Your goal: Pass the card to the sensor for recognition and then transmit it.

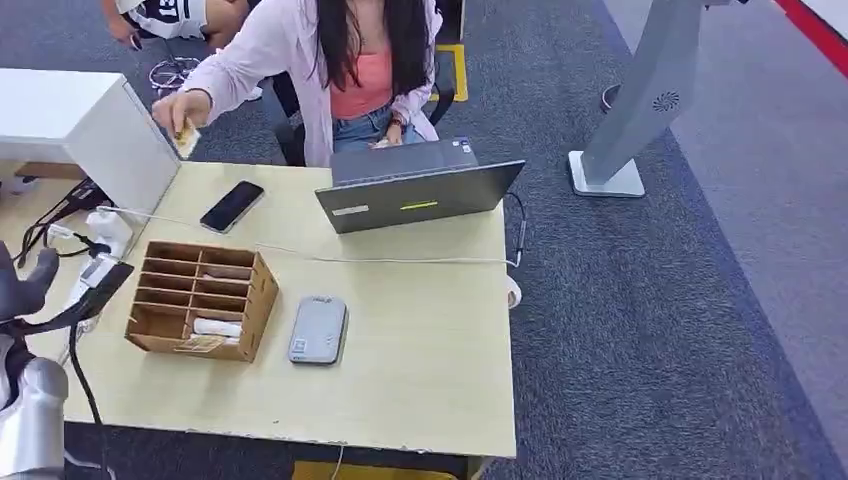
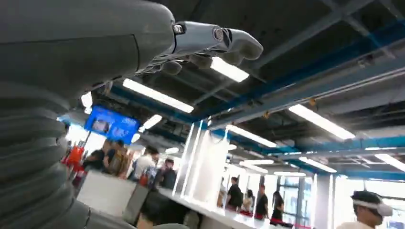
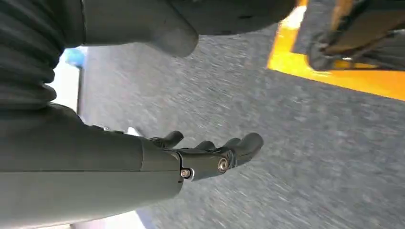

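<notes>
A person seated at the far side of the table holds a yellowish card point(image 1: 186, 138) in one hand point(image 1: 180, 108) above the table's far left corner. The grey flat sensor point(image 1: 318, 329) lies on the wooden table point(image 1: 420, 340), just right of a wooden slotted card box point(image 1: 170, 322) with cards point(image 1: 205, 343) in its front row. My left hand point(image 1: 22, 285) point(image 2: 200, 40) is raised at the table's left edge, fingers spread, holding nothing. My right hand point(image 3: 200, 160) hangs over grey carpet, fingers extended and empty.
A black phone point(image 1: 232, 206) and a grey laptop point(image 1: 415, 190) lie on the far half of the table. A white box point(image 1: 100, 125) stands at the far left, with cables point(image 1: 70, 235) below it. A grey kiosk stand point(image 1: 630, 110) is on the carpet to the right.
</notes>
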{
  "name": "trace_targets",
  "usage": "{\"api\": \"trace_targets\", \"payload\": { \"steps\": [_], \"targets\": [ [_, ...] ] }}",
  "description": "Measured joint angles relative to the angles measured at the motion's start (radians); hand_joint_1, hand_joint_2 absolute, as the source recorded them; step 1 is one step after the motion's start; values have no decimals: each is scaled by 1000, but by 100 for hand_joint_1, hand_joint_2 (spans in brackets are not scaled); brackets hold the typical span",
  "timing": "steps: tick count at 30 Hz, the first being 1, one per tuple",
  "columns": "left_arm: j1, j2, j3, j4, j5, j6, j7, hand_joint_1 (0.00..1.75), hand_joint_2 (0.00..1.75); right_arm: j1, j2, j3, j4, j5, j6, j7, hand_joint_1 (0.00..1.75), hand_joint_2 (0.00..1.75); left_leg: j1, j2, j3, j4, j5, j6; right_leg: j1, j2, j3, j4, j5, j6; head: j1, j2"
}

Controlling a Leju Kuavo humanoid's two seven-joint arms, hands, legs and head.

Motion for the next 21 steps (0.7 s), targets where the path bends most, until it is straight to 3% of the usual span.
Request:
{"api": "trace_targets", "payload": {
  "steps": [9, 21],
  "targets": [
    [-191, 58, -91, 240, -60, 2, 74, 0, 175, 2, -1, 23, 0, 10, 1, 2, 0, 175, 0, -3, -4, 0, 0, 1, 0, -4, -2, 0, 0, 0, 2, 0],
    [-237, 68, -121, 325, -76, 2, 87, 0, 175, 3, -1, 24, 0, 12, 3, 2, 0, 175, 0, -3, -4, 0, 0, 0, 0, -4, -2, 0, 0, 0, 2, 0]
  ]
}}
